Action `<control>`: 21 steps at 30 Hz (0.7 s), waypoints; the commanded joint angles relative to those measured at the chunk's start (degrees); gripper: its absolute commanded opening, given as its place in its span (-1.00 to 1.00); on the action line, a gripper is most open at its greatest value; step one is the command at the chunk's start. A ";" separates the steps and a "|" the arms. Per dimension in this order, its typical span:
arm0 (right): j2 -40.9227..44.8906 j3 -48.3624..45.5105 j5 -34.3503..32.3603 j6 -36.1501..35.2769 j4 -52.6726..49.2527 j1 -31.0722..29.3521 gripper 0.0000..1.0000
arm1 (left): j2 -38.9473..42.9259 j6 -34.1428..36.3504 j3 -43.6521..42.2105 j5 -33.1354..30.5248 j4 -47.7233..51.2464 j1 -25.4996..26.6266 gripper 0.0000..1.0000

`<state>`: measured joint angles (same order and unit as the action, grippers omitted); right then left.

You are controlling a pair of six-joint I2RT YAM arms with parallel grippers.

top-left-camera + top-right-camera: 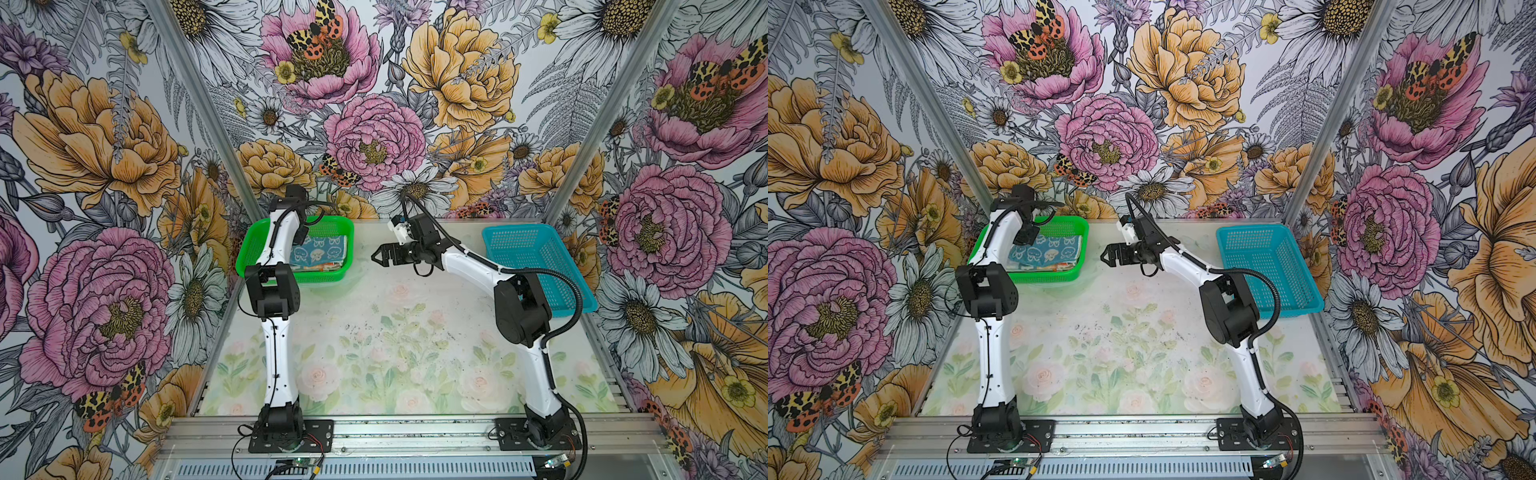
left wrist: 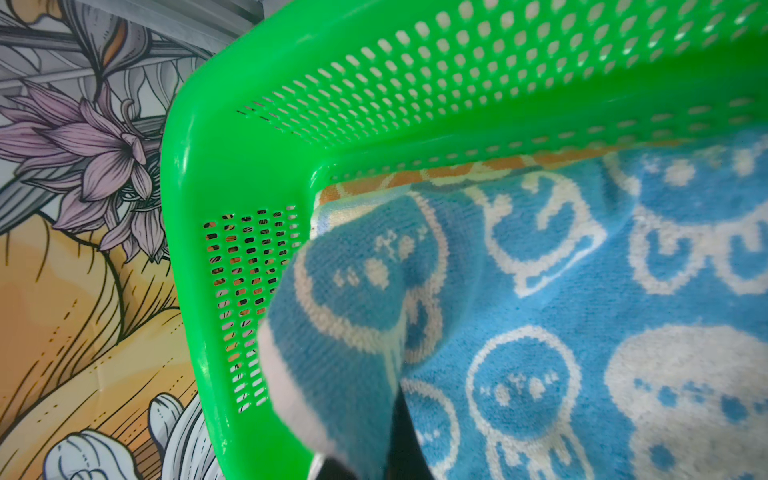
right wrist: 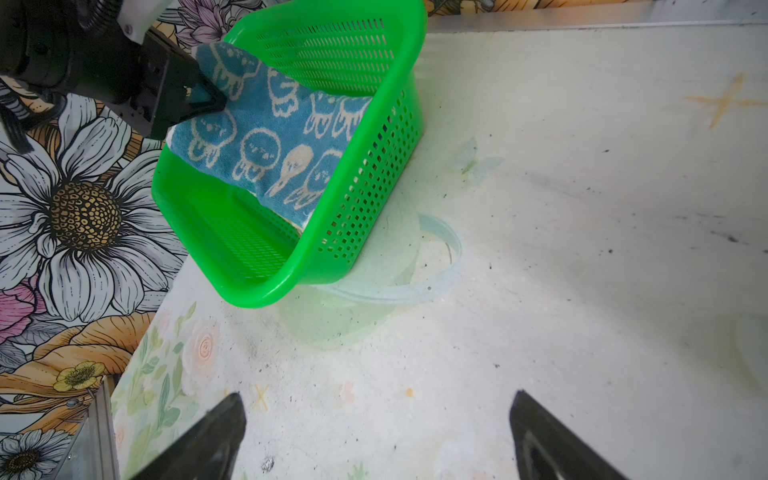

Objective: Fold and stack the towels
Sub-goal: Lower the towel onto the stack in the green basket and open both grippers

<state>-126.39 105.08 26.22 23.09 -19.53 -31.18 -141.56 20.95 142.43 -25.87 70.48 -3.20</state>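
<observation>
A blue towel [image 1: 322, 251] [image 1: 1052, 251] with white cartoon figures lies on top inside the green basket [image 1: 345, 226] [image 1: 1080, 226] at the back left. My left gripper [image 1: 301, 240] [image 3: 212, 99] is shut on one corner of it, and the corner [image 2: 353, 299] is lifted off the pile. An orange towel's edge [image 2: 415, 178] shows beneath the blue one [image 3: 266, 137]. My right gripper [image 1: 376, 257] [image 1: 1105, 257] [image 3: 376, 399] hangs open above the bare table, just right of the green basket [image 3: 257, 295], with nothing between its fingers.
A blue perforated basket [image 1: 540, 266] [image 1: 1273, 266] stands at the back right with nothing in it. A pale curved mark shows on the table against the green basket [image 2: 249, 124]. The floral table mat [image 1: 395, 353] stretches to the front.
</observation>
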 commanded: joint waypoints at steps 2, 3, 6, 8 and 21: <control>-1.33 1.91 0.77 0.37 0.16 -0.27 0.99 | -2.77 -1.82 2.44 -0.05 -0.83 -0.77 -1.00; -1.33 1.89 0.83 0.37 0.19 -0.23 0.99 | -3.10 -2.17 2.75 -0.19 -0.85 -0.76 -1.00; -1.26 1.80 0.81 0.38 0.11 -0.21 0.99 | -3.42 -2.50 2.61 -0.38 -0.82 -0.82 -1.00; -1.36 1.84 0.78 0.38 0.14 -0.27 0.99 | -3.93 -2.55 2.67 -1.29 -0.86 -0.84 -1.00; -0.98 2.46 1.21 0.73 0.16 -0.20 0.99 | -3.67 -7.74 6.09 -3.02 -0.86 -2.47 -0.27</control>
<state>-126.39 105.30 26.65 23.11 -19.55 -31.18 -145.56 16.16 146.63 -27.64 70.48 -4.64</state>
